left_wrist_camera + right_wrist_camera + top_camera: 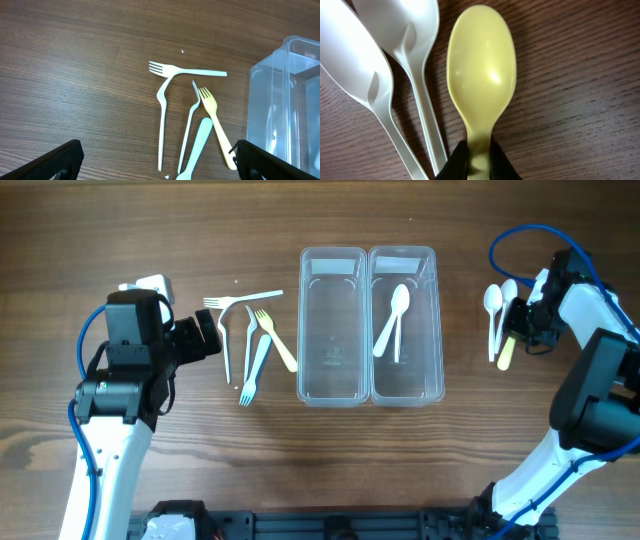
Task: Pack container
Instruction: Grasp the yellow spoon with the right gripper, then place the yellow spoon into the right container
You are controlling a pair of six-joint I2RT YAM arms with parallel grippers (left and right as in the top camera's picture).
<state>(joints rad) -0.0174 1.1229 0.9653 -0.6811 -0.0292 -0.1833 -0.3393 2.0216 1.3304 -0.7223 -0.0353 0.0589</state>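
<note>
Two clear containers stand mid-table: the left container (332, 325) holds nothing, the right container (404, 325) holds two white spoons (394, 318). Several forks lie left of them: white forks (240, 302), a yellow fork (275, 340) and a pale blue fork (255, 365); they also show in the left wrist view (187, 72). My left gripper (157, 162) is open well above the table, left of the forks. My right gripper (479, 162) is shut on the handle of a yellow spoon (481, 70), which lies beside two white spoons (395, 65) at the right (497, 305).
The table is dark wood. The left container's corner (285, 110) shows at the right edge of the left wrist view. A small white fleck (182, 50) lies above the forks.
</note>
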